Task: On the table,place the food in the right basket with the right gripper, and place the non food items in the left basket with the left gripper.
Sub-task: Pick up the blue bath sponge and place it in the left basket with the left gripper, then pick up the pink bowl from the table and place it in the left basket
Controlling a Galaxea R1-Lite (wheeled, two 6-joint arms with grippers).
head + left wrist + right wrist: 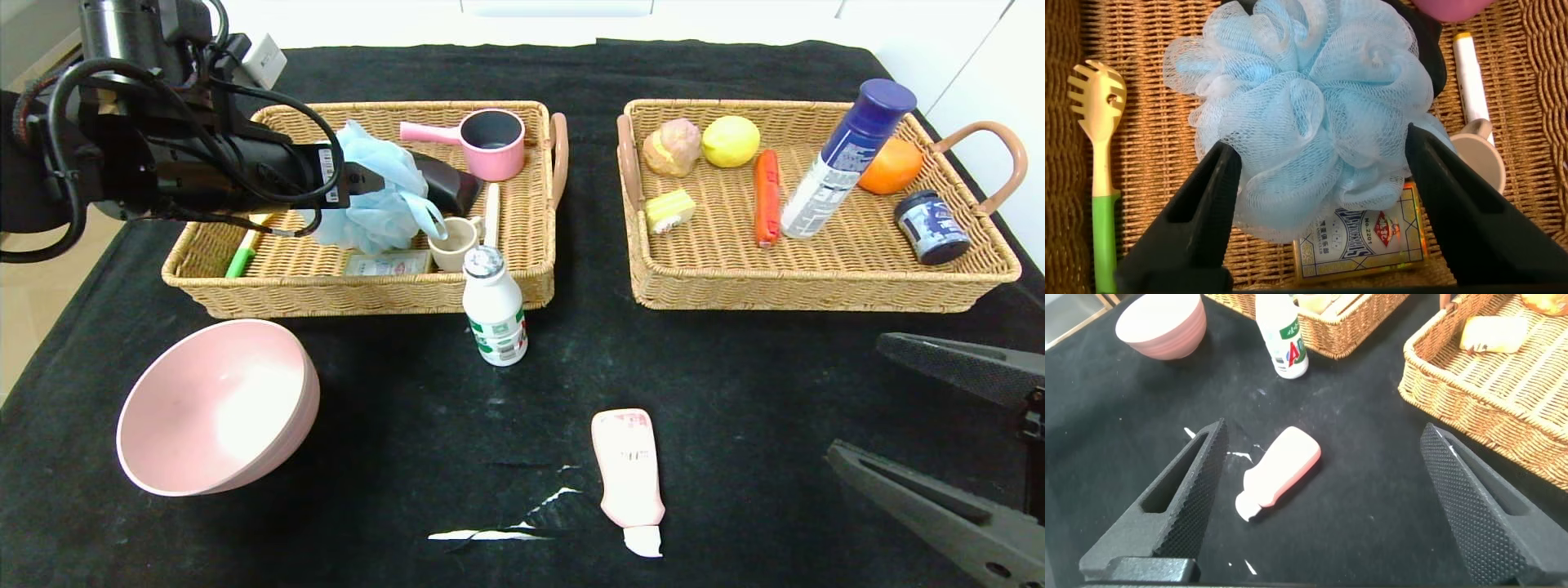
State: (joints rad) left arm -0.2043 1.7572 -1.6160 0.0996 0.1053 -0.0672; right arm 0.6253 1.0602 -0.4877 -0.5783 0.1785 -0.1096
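Left gripper [1315, 204] is hanging over the left basket [245, 282], fingers [1200, 212] spread wide on either side of the blue bath puff [1306, 114], not squeezing it; whether the tips are touching the mesh cannot be told. The puff is sitting inside the left basket. Around the puff in that basket: a pasta fork [1096, 139] with a green handle, a card box [1364, 237] partly under the puff, a white marker [1470, 73], a small cup [451, 243], a pink saucepan [490, 143] at the far side.

Right gripper [1323, 498] is idling low over the table near the front right corner, jaws standing wide apart, holding nothing. Between its fingers, down on the cloth, a pink tube [1278, 469] is lying flat.

The right basket [816, 286] is sitting beside the left basket with a gap between. It is holding a lemon [731, 140], an orange [891, 166], a red sausage, a yellow cake piece [669, 209], a pinkish bun [672, 147], a blue spray can [845, 155] leaning, and a dark jar [931, 227].

A milk bottle [494, 306] is standing upright just in front of the left basket. A pink bowl [216, 404] is standing upright, near the left basket's front left corner.

The table is wearing a black cloth [392, 457], scuffed with white streaks near the tube. Behind the table a white wall [980, 49]; wooden floor [24, 269] showing to the left of the left basket.
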